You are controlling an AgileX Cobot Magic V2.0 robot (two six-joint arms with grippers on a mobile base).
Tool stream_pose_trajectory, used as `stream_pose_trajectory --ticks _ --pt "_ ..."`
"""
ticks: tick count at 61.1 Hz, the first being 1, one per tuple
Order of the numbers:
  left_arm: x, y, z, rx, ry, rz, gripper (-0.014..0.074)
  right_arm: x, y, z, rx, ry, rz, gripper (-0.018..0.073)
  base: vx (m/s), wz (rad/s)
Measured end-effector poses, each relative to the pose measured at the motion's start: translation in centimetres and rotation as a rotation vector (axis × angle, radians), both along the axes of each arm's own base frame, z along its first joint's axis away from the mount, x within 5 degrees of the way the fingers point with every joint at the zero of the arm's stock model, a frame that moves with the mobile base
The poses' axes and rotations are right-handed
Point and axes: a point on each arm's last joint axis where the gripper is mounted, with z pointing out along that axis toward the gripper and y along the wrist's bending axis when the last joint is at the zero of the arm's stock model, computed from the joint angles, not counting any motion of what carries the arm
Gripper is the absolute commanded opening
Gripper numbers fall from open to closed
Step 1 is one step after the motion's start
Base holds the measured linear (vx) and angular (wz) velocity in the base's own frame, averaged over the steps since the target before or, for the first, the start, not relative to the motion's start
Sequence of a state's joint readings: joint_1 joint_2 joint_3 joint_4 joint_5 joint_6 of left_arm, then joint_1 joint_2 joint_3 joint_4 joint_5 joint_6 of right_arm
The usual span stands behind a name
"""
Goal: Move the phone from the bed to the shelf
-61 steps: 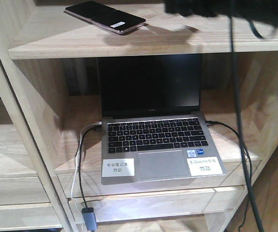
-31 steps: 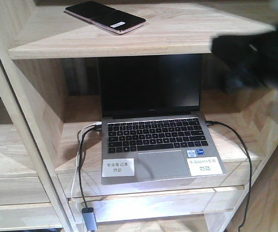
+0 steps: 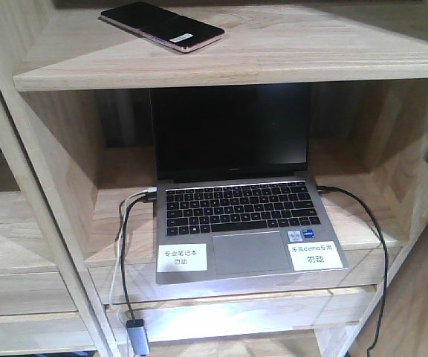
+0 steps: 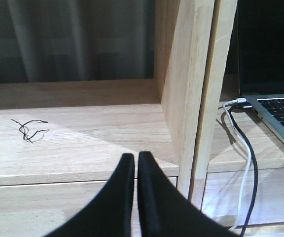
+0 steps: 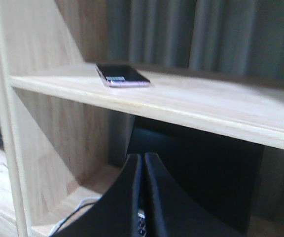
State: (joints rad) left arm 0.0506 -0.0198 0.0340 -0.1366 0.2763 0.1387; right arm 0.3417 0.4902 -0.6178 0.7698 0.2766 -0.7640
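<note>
The phone, black with a pinkish edge and a white sticker, lies flat on the top board of the pale wood shelf. It also shows in the right wrist view as the phone on the shelf board. My right gripper is shut and holds nothing, below and in front of that board. My left gripper is shut on nothing, in front of a lower shelf board left of an upright. The bed is out of view.
An open grey laptop with a black screen sits on the middle shelf board, with cables hanging at its left and a black cable at its right. A thin black wire scrap lies on the lower left board. Grey curtains hang behind.
The dark right arm, at the top right a second ago, dropped down the right side and has almost left the front view. The phone has not moved.
</note>
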Motion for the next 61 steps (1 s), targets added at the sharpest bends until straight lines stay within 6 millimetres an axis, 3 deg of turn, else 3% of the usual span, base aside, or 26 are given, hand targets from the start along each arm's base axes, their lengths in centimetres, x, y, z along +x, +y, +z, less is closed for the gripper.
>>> stream_pose_trajectory --ticks 19,61 --pt "0.0 0.0 0.0 0.000 0.000 0.000 0.0001 -3.3 -1.2 0.0 0.039 -0.110 0.003 -0.0008 0.00 0.00" --pt "0.0 0.0 0.0 0.000 0.000 0.000 0.0001 -3.5 -1.2 0.0 0.042 -0.118 0.003 -0.0008 0.00 0.00"
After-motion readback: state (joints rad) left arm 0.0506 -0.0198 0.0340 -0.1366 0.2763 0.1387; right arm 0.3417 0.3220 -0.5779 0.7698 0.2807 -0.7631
